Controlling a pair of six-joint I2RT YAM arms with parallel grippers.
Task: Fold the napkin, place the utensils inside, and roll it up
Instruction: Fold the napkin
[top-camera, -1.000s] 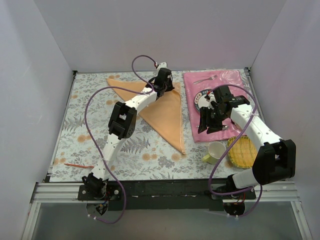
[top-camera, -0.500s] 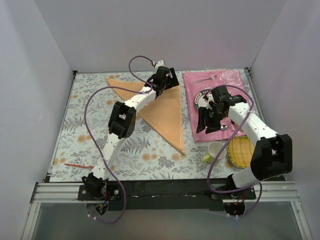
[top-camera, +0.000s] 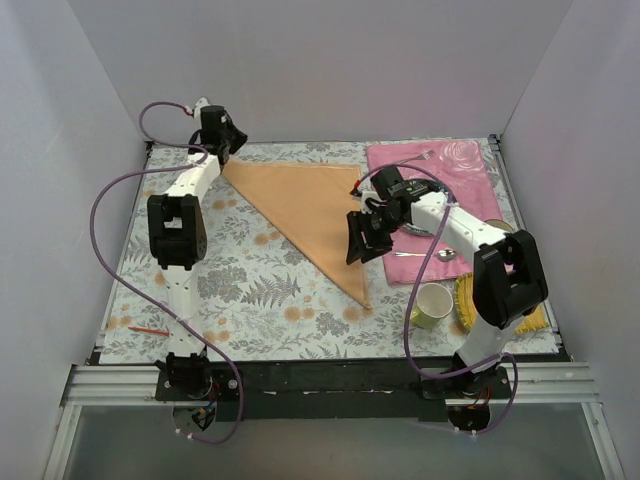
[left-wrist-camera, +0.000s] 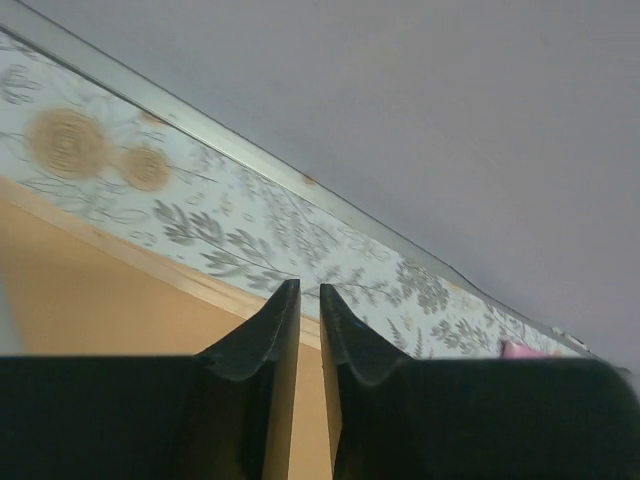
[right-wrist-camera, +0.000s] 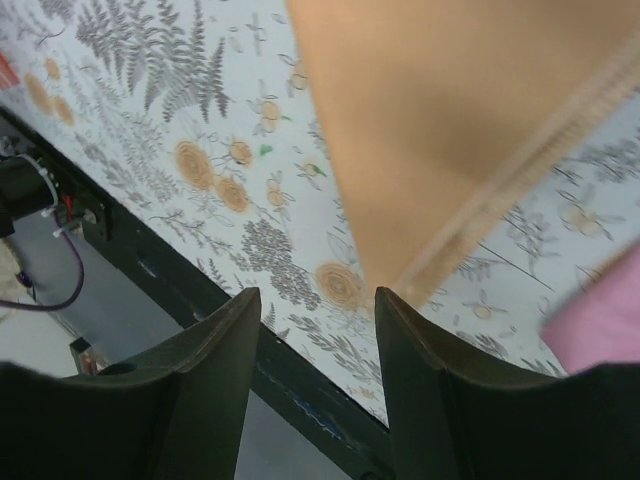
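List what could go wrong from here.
The right gripper hangs open over the hemmed edge of the napkin; closing there might drag the fold askew. The right arm crosses the pink placemat near the spoon, so a swing back might knock it or the cup.

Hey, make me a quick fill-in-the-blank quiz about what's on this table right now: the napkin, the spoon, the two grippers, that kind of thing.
1. The napkin lies folded into a ___.
2. The spoon rests on the ___ placemat.
3. The right gripper hangs near the napkin with its jaws ___.
4. The left gripper is at the napkin's far ___ corner.

Missing words: triangle; pink; open; left.
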